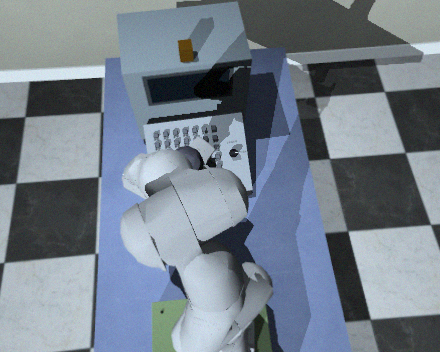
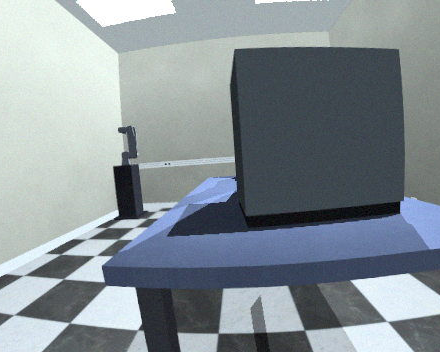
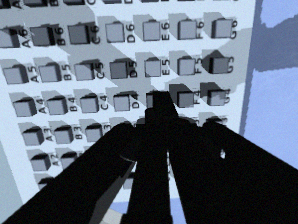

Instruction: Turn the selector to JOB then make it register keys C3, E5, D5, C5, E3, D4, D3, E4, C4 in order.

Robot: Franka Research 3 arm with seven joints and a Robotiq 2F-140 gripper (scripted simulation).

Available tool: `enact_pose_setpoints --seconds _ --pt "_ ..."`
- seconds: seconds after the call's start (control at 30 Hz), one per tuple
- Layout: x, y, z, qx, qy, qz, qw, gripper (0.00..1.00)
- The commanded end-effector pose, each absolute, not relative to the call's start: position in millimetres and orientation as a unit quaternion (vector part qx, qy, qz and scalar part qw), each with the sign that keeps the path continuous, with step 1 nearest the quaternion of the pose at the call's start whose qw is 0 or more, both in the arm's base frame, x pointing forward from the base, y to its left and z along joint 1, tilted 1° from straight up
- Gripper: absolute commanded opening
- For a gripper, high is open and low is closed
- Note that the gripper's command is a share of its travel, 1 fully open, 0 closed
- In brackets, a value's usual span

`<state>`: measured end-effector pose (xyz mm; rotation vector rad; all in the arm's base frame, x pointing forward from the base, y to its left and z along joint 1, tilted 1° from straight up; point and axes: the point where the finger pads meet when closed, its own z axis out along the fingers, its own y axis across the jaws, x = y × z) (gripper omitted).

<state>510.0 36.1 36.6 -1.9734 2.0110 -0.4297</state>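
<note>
The grey machine (image 1: 186, 30) (image 2: 316, 130) stands on the blue table (image 1: 286, 260) (image 2: 266, 250). Its sloping keypad panel (image 1: 186, 135) (image 3: 125, 47) carries rows of small square keys with names printed beside them. The round selector knob (image 1: 234, 152) sits at the panel's right; I cannot tell which way it points. My gripper (image 3: 160, 104) is shut with nothing between the fingers. In the wrist view its tip covers the E4 place, between key D4 (image 3: 121, 102) and the key to its right (image 3: 182, 96), below key E5 (image 3: 152, 66). No key looks lit. The arm hides the panel's lower left in the top view.
An orange block (image 1: 186, 50) stands on the machine's top, above its dark screen (image 1: 176, 89). The arm's green base plate (image 1: 162, 320) lies at the table's near end. A black pedestal carrying a small robot arm is on the chequered floor.
</note>
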Motion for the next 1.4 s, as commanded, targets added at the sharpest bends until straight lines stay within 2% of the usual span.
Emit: enact_pose_setpoints --seconds 0.0,1.37 --pt "512.9 34.6 39.2 -0.692 0.682 -0.16 0.174 0.1" --pt "517.5 34.8 30.2 -0.692 0.682 -0.16 0.174 0.1"
